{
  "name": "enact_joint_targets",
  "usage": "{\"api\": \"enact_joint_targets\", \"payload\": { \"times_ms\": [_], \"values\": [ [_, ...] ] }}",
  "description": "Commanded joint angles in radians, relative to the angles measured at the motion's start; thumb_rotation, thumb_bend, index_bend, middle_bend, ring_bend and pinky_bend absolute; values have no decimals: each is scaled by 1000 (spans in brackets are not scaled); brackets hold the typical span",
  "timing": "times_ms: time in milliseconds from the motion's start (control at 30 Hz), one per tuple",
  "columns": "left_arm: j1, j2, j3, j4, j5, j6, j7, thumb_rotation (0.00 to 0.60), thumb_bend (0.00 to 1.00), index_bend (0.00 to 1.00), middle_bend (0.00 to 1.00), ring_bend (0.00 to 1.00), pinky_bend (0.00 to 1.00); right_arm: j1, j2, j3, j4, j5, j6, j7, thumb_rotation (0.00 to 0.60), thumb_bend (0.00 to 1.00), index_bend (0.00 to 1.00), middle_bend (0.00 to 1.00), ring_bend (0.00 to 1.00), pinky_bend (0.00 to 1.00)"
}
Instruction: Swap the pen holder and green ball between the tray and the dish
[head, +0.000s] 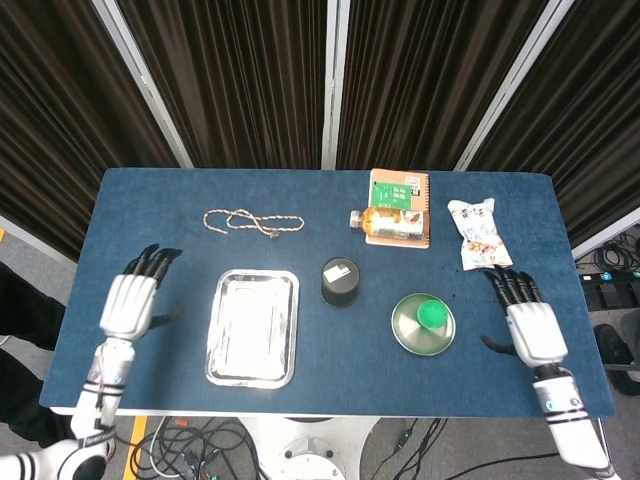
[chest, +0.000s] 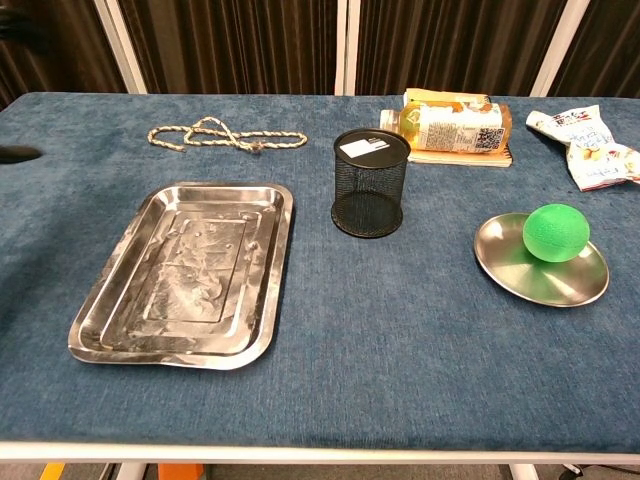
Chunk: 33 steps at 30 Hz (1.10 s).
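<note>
Head view: left hand (head: 129, 303) and right hand (head: 533, 330) hover empty, fingers spread. The green ball (head: 431, 314) could roll off the shallow dish (head: 405, 335) if nudged.

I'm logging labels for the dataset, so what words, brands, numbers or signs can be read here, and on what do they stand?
None can be read.
Bottle: label with a QR-like code, print too small.
Notebook: green patch with white marks, blurred.
Snack bag: coloured print, illegible.
Pen holder: white tag with dark marks, too small.
</note>
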Motion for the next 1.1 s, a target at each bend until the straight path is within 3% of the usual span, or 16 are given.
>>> {"api": "enact_joint_targets", "payload": {
  "times_ms": [33, 300, 433, 733, 967, 1100],
  "values": [
    [72, -20, 37, 32, 38, 53, -54, 600, 128, 150, 155, 90, 253, 71, -29, 18, -18, 40, -88, -70, 600, 65, 0, 41, 0, 36],
    [152, -41, 48, 81, 77, 94, -117, 600, 128, 150, 155, 89, 253, 125, -80, 13, -50, 123, -158, -210, 600, 82, 32, 142, 29, 147],
    [178, -53, 43, 97, 91, 97, -141, 600, 128, 150, 155, 90, 247, 139, -117, 8, -39, 183, -177, -268, 600, 95, 95, 153, 44, 155],
    [217, -67, 29, 132, 106, 84, -174, 600, 127, 149, 155, 82, 245, 160, -175, -8, 0, 238, -188, -317, 600, 130, 97, 161, 81, 205],
    [231, -72, 17, 146, 117, 66, -184, 600, 127, 150, 155, 80, 244, 168, -197, -11, 13, 258, -176, -328, 600, 200, 180, 255, 213, 394],
    [238, -75, 10, 150, 120, 52, -185, 600, 128, 150, 155, 77, 245, 176, -207, -12, 27, 257, -175, -322, 600, 234, 248, 297, 267, 453]
  ]
}}
